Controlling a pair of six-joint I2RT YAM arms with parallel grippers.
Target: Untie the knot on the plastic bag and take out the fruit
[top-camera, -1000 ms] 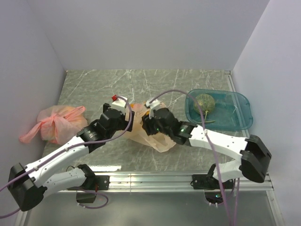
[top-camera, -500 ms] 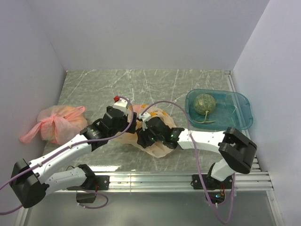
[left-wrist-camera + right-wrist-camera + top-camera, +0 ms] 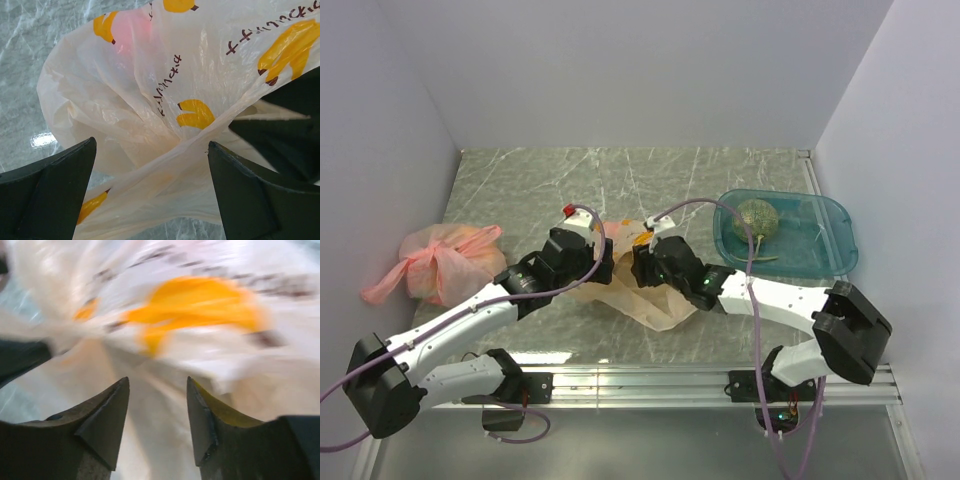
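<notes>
beige plastic bag flatter than before, right claw shifted rightward

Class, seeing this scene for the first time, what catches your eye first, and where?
The crinkly plastic bag with yellow prints lies mid-table, with the left gripper and right gripper both over it. A pink bag sits far left, and a netted melon rests in the teal tray at right.

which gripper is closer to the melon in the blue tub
Right. The right gripper is at the beige bag, left of the melon; the left gripper is further left, across the bag.
</notes>
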